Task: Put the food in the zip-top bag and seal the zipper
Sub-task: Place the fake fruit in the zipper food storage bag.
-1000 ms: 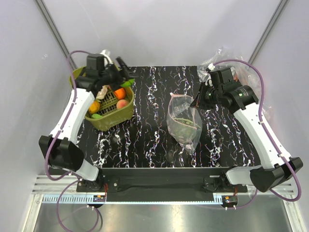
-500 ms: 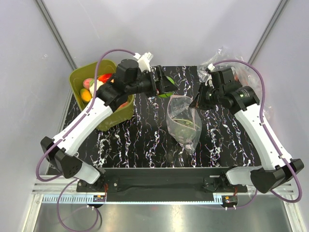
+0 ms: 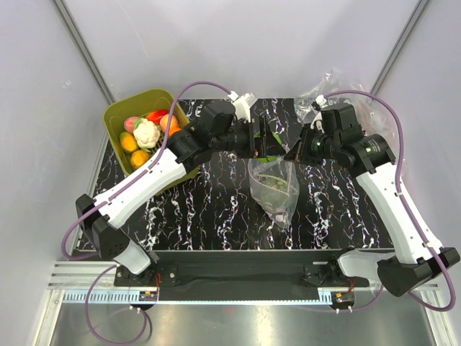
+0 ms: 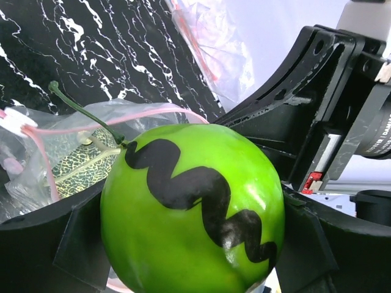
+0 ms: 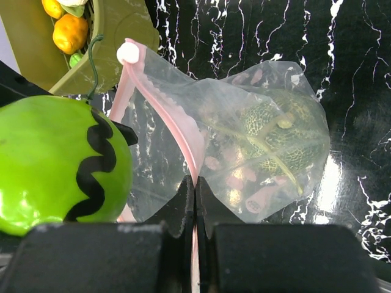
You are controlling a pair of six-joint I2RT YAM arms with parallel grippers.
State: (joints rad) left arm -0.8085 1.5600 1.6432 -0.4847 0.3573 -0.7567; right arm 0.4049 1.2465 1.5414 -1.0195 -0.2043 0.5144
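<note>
My left gripper [image 3: 267,143] is shut on a round green toy fruit [image 4: 189,207] with a black zigzag stripe and a thin stem, held just above the open mouth of the zip-top bag [image 3: 274,189]. My right gripper [image 5: 195,183] is shut on the bag's pink zipper strip [image 5: 174,116] and holds the mouth up; it also shows in the top view [image 3: 292,153]. The clear bag [image 5: 256,140] holds a netted green melon piece [image 5: 278,137] and has small pink patches printed on it. A white slider [image 5: 128,53] sits at the strip's end.
The olive-green tub [image 3: 117,113] stands at the back left with a white cauliflower [image 3: 146,133], oranges [image 3: 130,143] and red and peach pieces. Plainer clear bags [image 3: 330,83] lie behind the right arm. The table top is black marble-patterned [image 3: 209,209].
My left arm swung from the tub to the right, carrying the green fruit to the bag's mouth. My right gripper stayed shut on the zipper strip and shifted slightly.
</note>
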